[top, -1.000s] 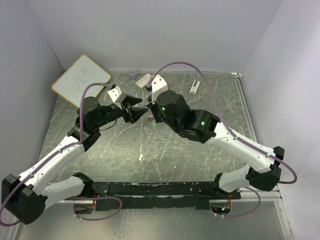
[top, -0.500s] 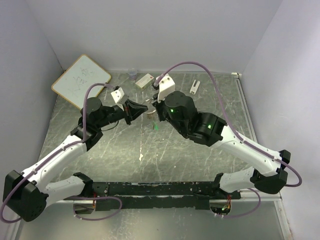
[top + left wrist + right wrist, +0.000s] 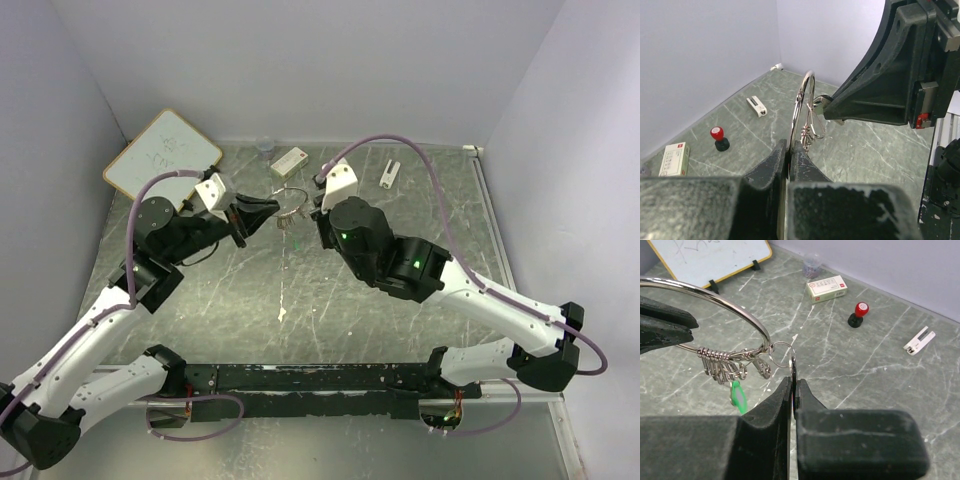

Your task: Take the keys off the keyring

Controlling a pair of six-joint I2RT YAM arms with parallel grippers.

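Left end effector (image 3: pixel 789 150) clamps the large silver wire keyring (image 3: pixel 720 362); right end effector (image 3: pixel 792 386) clamps a thin dark key (image 3: pixel 793 367). Tugging risks slippage.

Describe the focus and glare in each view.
Left wrist: the left gripper in the foreground is blurred, the keyring sharp with a bright glint at its top. Right wrist: the right gripper is soft, ring and green key crisp. Top external: even, diffuse light, faint shadows.
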